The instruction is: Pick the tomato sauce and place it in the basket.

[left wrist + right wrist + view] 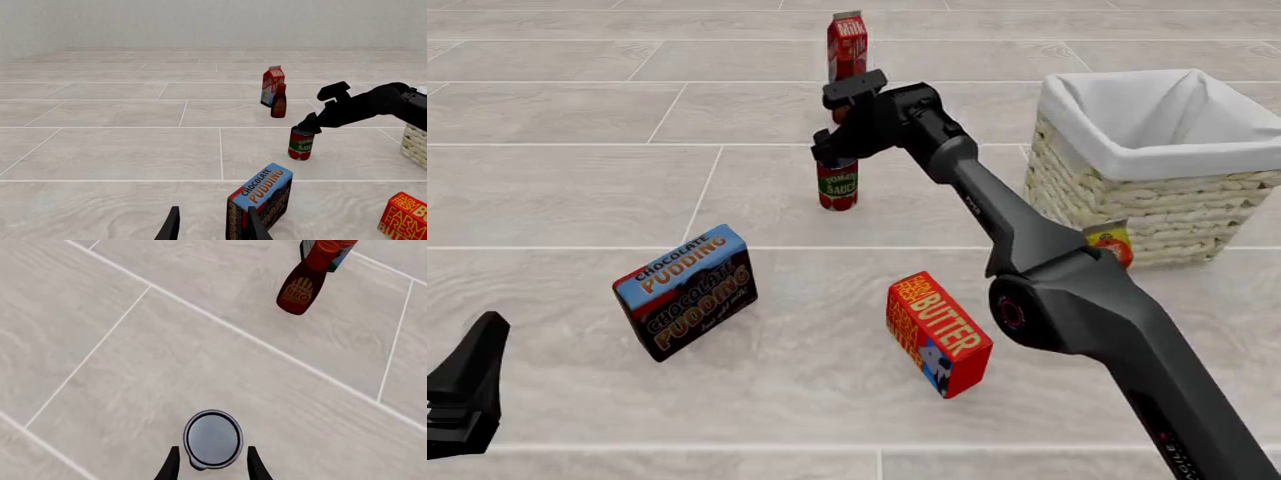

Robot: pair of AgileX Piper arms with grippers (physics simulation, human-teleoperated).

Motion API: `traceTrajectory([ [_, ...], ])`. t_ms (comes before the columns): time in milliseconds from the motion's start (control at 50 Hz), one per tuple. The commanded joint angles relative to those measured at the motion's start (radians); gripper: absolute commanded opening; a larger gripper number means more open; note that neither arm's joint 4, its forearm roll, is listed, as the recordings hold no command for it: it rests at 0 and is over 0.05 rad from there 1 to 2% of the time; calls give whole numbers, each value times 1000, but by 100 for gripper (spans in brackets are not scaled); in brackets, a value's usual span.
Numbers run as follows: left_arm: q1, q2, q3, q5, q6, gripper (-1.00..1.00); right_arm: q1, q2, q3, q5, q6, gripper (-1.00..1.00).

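Note:
The tomato sauce is a small can with a green band and a red tomato picture, upright on the tiled floor left of the basket. It also shows in the left wrist view. My right gripper is right above it, open. In the right wrist view the fingertips flank the can's grey round top on both sides. My left gripper is open and empty, low at the near left, far from the can.
A milk carton and a dark red BBQ bottle stand just beyond the can. A chocolate pudding box and a red butter box lie nearer. A small orange item sits at the basket's foot.

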Motion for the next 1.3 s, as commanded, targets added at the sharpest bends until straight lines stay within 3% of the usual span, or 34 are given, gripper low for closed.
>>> traceTrajectory([
  [20,0,0,0,0,0,100,-3,6,0,-1,0,100],
  [1300,0,0,0,0,0,100,-7,29,-1,-13,19,100],
])
